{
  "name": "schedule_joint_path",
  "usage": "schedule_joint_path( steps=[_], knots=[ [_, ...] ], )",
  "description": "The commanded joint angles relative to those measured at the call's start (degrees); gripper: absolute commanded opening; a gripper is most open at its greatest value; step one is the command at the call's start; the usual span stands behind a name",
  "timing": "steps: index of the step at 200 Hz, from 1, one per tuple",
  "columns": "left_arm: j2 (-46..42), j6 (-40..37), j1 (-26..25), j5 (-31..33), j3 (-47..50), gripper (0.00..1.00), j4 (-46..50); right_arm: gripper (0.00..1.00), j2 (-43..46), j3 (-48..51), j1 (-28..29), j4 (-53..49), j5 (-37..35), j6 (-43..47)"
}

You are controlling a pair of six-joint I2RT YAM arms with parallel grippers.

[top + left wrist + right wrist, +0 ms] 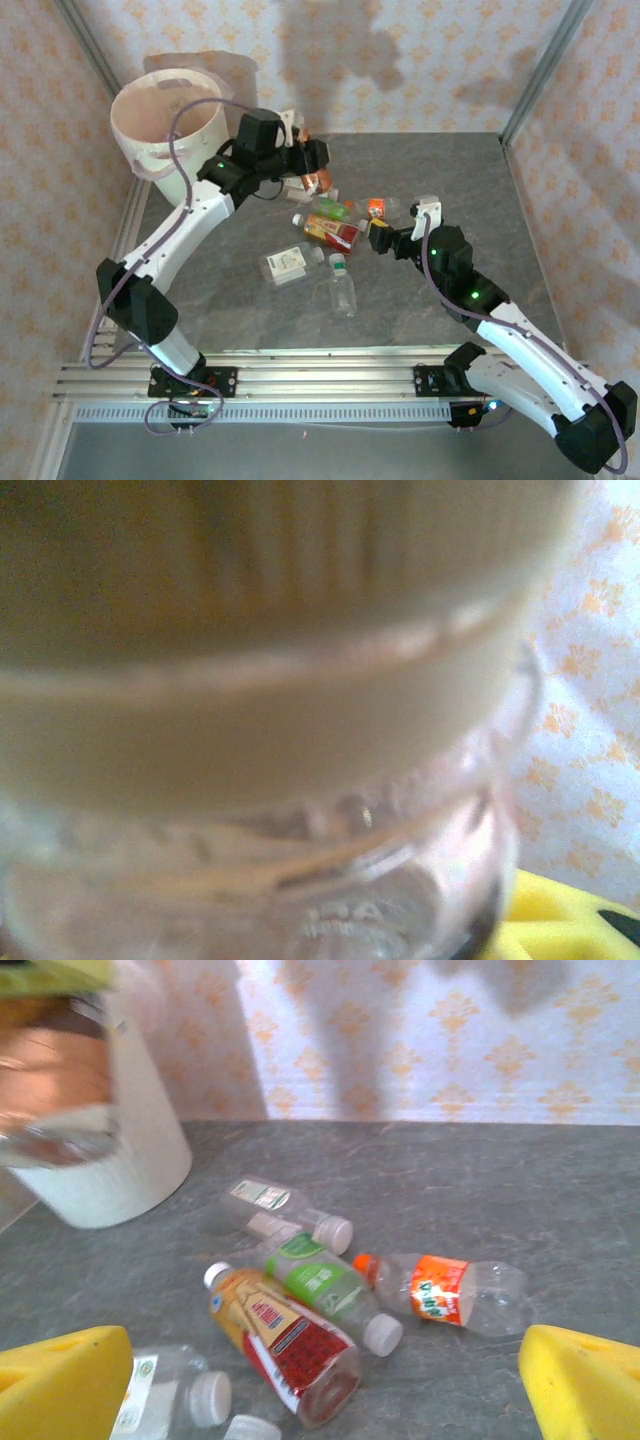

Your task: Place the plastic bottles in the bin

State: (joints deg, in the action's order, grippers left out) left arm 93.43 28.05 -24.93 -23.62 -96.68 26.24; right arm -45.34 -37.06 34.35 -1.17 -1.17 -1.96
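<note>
Bottle [300,730] clamped in L gripper [303,148] near bin [128,105], label maybe tan; R gripper [320,1390] gaping, empty.

No legible text on bottle labels [440,1288]

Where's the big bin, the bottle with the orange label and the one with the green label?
bin [150,125], top external view, on its pinkish inside wall.
orange-label bottle [440,1288], right wrist view, on the orange label.
green-label bottle [320,1282], right wrist view, on the green label.
</note>
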Motion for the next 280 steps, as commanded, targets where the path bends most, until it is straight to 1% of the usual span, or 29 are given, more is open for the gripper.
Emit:
schedule_joint_path(
  steps=[1, 15, 33, 55, 59, 68, 75, 87, 96, 116, 152, 172, 202, 228, 249, 268, 280],
  knots=[
    [-2.46, -6.50, 1.60, 5.25, -5.55, 0.51, 7.59, 0.99, 0.56, 1.68, 0.15, 3.70, -7.33, -3.15],
    [-2.56, -8.63, 2.38, 9.89, -8.41, 0.50, 10.21, 0.99, 0.61, 1.75, 0.17, 3.85, -8.46, -3.92],
    [-3.03, -12.53, 2.77, 17.79, -12.03, 0.50, 12.38, 0.99, 0.52, 1.56, 0.19, 3.86, -8.80, -4.07],
    [-4.17, -18.09, 2.91, 29.59, -15.92, 0.50, 12.56, 0.99, 0.43, 1.05, 0.13, 3.32, -9.29, -3.81],
    [-4.47, -18.83, 2.89, 32.19, -16.33, 0.50, 12.06, 0.99, 0.50, 0.95, 0.15, 3.20, -9.37, -3.74],
    [-5.34, -19.82, 3.02, 40.37, -16.12, 0.48, 9.76, 0.99, 0.47, 0.85, 0.11, 3.03, -9.71, -3.67],
    [-6.12, -21.15, 3.28, 45.15, -15.19, 0.48, 7.01, 0.99, 0.34, 0.85, 0.12, 2.97, -9.88, -3.65],
    [-6.92, -23.60, 4.30, 51.39, -14.04, 0.48, 2.02, 0.99, 0.34, 0.93, 0.15, 2.99, -10.00, -3.84],
    [-7.12, -25.04, 5.61, 53.65, -13.67, 0.48, -0.94, 0.99, 0.45, 1.01, 0.13, 3.12, -9.82, -3.93],
    [-6.06, -26.72, 10.05, 53.07, -14.71, 0.48, -4.21, 0.99, 0.43, 0.87, 0.11, 3.50, -9.47, -4.36],
    [0.43, -26.97, 17.44, 53.25, -21.26, 0.48, -2.64, 0.99, 0.32, 0.41, 0.15, 3.83, -9.84, -3.47],
    [4.89, -24.03, 21.32, 51.16, -25.41, 0.48, 0.97, 0.99, 0.43, 0.06, 0.11, 3.24, -9.03, -3.55],
    [10.69, -16.06, 27.05, 44.42, -29.84, 0.48, 7.14, 0.99, 1.00, -0.30, 0.18, 1.21, -9.03, -4.50],
    [13.12, -12.77, 28.85, 42.29, -29.76, 0.48, 9.54, 0.99, 2.09, 0.14, 0.16, 0.49, -9.80, -4.81],
    [14.57, -11.30, 29.37, 38.80, -28.44, 0.48, 10.87, 0.99, 2.53, 0.24, 0.11, 0.13, -10.08, -4.81],
    [15.64, -11.26, 29.50, 34.26, -28.38, 0.49, 13.15, 0.99, 2.54, 0.41, 0.17, 0.07, -9.52, -4.81],
    [17.64, -11.02, 29.53, 33.21, -28.13, 0.50, 14.25, 0.99, 2.54, 0.57, 0.11, 0.22, -9.20, -5.15]
  ],
)
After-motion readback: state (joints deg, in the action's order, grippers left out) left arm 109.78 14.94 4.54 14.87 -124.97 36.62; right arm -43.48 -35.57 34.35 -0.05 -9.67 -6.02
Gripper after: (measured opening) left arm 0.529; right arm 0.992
